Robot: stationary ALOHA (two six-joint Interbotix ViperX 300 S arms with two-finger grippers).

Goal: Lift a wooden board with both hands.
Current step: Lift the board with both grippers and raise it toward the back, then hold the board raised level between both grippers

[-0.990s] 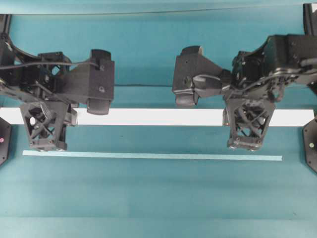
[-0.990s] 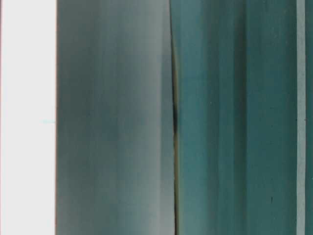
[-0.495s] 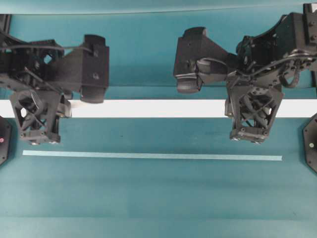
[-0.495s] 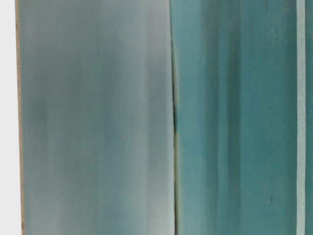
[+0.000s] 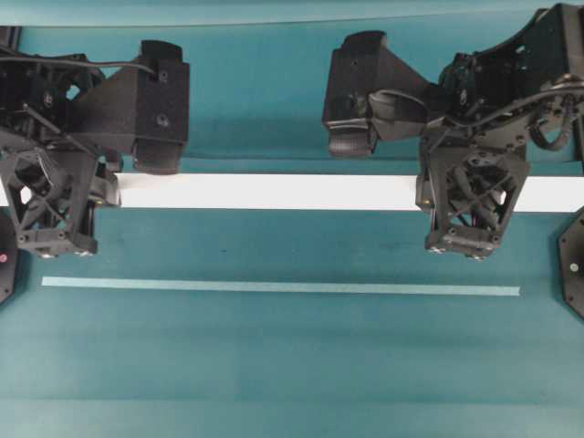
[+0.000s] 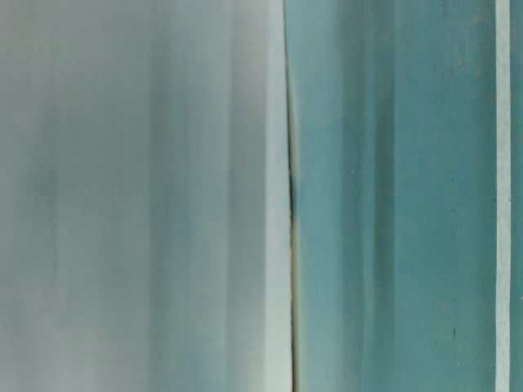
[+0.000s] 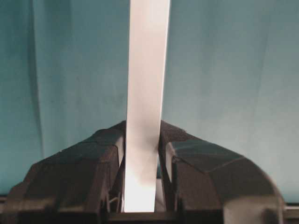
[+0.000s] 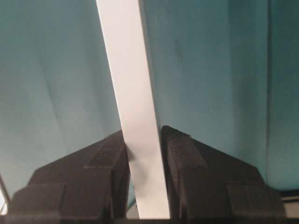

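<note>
The wooden board (image 5: 274, 192) is a long white plank running across nearly the whole overhead view. My left gripper (image 5: 57, 193) is shut on it near its left end, and my right gripper (image 5: 470, 193) is shut on it toward its right end. In the left wrist view the board (image 7: 145, 84) runs straight away between the black fingers (image 7: 105, 149), clamped at the gripper (image 7: 142, 140). The right wrist view shows the board (image 8: 126, 70) slanting slightly left from the gripper (image 8: 144, 144), its edges against both pads. The teal table lies well below the board in both wrist views.
A thin pale teal strip (image 5: 280, 287) lies on the teal table (image 5: 292, 365) in front of the board, also visible as the strip (image 6: 502, 196). Black round fixtures (image 5: 573, 265) sit at both side edges. A blurred grey surface (image 6: 139, 196) fills the table-level view's left half.
Both grippers have carried the board toward the far side of the overhead view, the left one also shifting left. The white band has slid out of the table-level view's left edge.
</note>
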